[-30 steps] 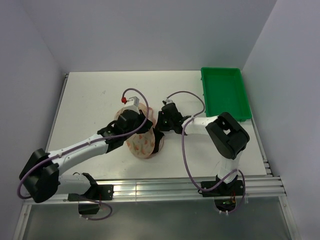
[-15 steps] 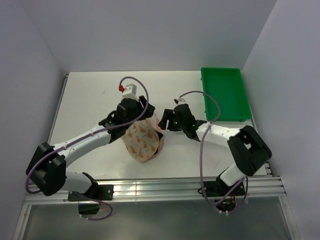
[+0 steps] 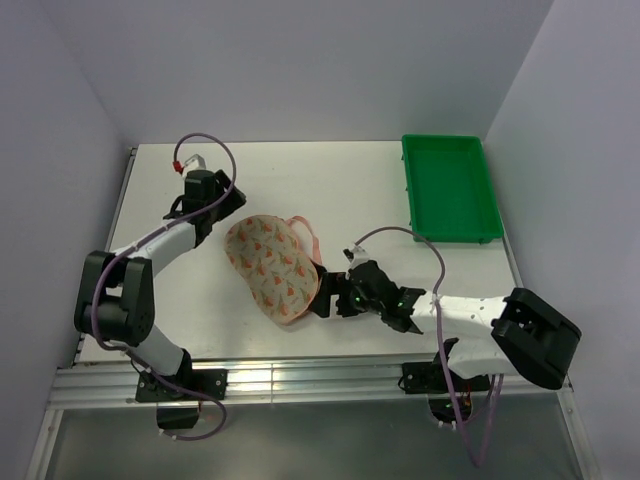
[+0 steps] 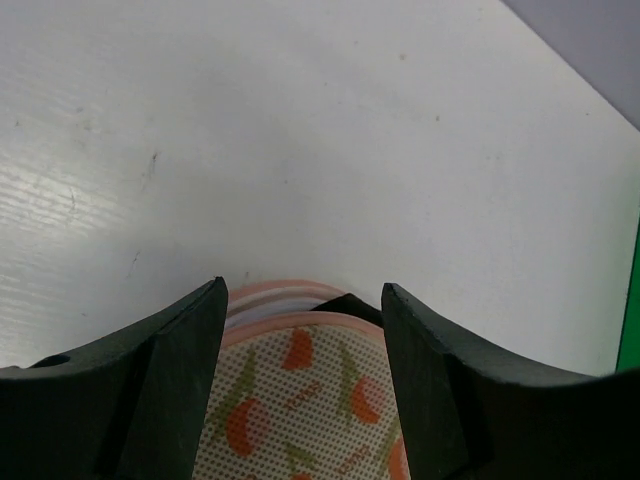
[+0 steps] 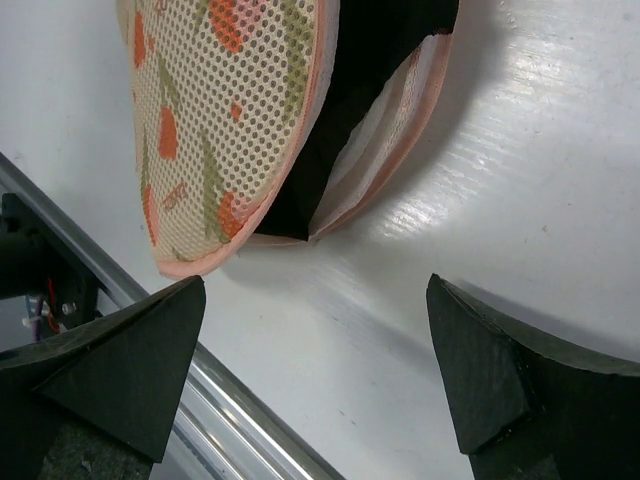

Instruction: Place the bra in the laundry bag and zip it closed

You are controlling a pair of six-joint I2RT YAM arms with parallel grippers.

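Note:
The peach-pink mesh laundry bag (image 3: 268, 263) lies on the white table, its opening toward the right. The black bra (image 5: 352, 95) sits inside it and shows through the gaping opening; a dark corner of the bra (image 4: 352, 304) also peeks out at the bag's far end. My left gripper (image 3: 222, 206) is open at the bag's upper left. Nothing lies between its fingers (image 4: 178, 375), which are in the air, clear of the bag. My right gripper (image 3: 330, 300) is open beside the bag's lower right edge. Only bare table lies between its fingers (image 5: 478, 360), a short way from the bag (image 5: 215, 110).
A green plastic tray (image 3: 450, 186) stands at the back right of the table. A pink strap of the bag (image 3: 306, 232) loops out toward the back. The metal rail (image 5: 255, 432) at the table's near edge runs close under my right gripper.
Both grippers opened and let go of the bag. My left arm swung back to the upper left, my right arm pulled toward the near edge, and the bag settled flat.

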